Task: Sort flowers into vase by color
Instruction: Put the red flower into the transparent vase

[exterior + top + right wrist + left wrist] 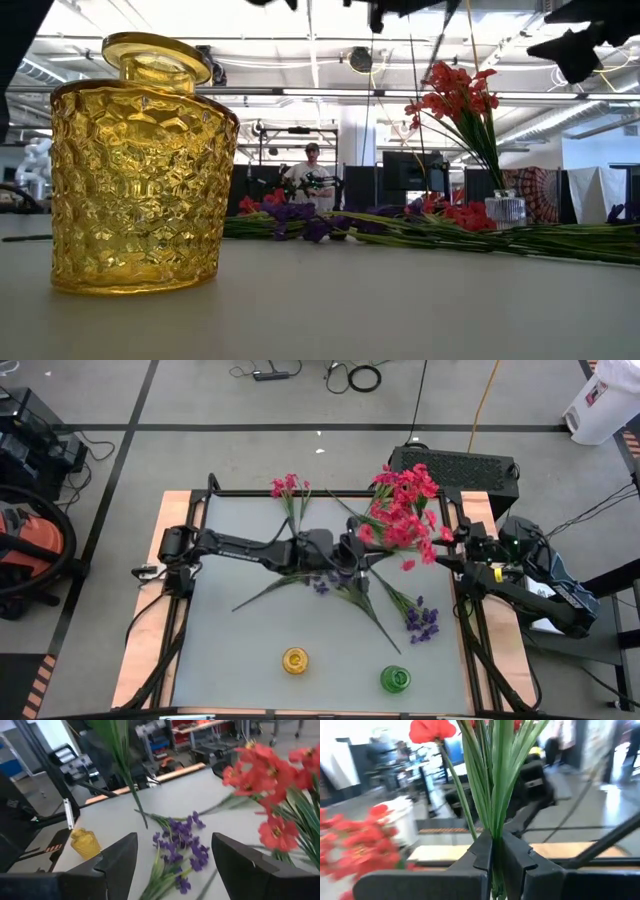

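Red sprig (492, 785): stems pinched between the closed fingers of the left gripper (496, 857), held upright above table centre, blossom end up. Judged a carry grip: clamped low on the stems so they can drop into a vase mouth.

Red bunch (402, 510) stands in a clear vase (505, 211) at about 1 o'clock on the table, so red looks to be assigned there. Purple sprigs (422, 622) lie flat at about 4 o'clock; more stems are scattered across the centre, unsorted. Another red sprig (290, 488) lies at 12 o'clock.

Yellow vase (295, 659) at 6 o'clock and green vase (395, 679) at 5 o'clock hold nothing visible.

Right gripper (175, 865): fingers spread, holding nothing, at the 3 o'clock edge, facing the purple sprigs.

Surface: pale grey table (230, 640), wood border, black frame. Room: concrete floor, cables; a person (310, 180) stands far behind the table.
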Motion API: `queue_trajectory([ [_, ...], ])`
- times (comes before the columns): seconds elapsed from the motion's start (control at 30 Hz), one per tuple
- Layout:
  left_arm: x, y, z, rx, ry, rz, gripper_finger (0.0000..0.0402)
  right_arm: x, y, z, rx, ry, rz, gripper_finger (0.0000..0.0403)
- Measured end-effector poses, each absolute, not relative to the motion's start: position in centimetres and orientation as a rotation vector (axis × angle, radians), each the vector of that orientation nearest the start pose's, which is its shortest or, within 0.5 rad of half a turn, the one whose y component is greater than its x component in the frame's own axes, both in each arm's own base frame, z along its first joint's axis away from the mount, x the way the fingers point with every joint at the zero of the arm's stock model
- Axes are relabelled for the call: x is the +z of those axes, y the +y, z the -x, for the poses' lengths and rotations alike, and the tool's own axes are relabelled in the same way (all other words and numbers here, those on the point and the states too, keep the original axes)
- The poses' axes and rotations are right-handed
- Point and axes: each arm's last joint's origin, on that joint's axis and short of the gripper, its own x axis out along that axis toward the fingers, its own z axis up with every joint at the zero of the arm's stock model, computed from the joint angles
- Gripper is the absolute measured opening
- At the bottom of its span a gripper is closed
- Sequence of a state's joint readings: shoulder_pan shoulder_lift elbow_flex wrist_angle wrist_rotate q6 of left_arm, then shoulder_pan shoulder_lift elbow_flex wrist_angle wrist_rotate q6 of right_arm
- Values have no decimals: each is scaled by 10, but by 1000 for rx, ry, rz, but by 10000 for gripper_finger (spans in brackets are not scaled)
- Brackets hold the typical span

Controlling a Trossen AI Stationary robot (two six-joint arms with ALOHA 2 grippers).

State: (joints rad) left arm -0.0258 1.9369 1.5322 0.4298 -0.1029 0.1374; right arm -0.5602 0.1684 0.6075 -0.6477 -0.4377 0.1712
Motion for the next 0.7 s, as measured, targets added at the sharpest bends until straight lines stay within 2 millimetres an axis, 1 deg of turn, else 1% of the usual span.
queue_trajectory([
  [0.07,304,-6,-464,22,-26,-128,27,288,-15,-47,-124,158,-252,247],
  [0.17,288,-6,-474,-47,-56,-128,27,290,-14,-48,-96,142,-231,247],
  [0.37,260,-7,-488,-65,-95,-113,27,291,-13,-48,-44,142,-225,247],
  [0.43,258,-7,-489,-63,-117,-112,27,290,-12,-48,-30,145,-225,247],
  [0.57,262,-5,-489,-58,-161,-113,27,284,-14,-55,1,129,-229,247],
  [0.7,266,-2,-488,-54,-211,-62,27,277,-18,-63,19,76,-225,247],
])
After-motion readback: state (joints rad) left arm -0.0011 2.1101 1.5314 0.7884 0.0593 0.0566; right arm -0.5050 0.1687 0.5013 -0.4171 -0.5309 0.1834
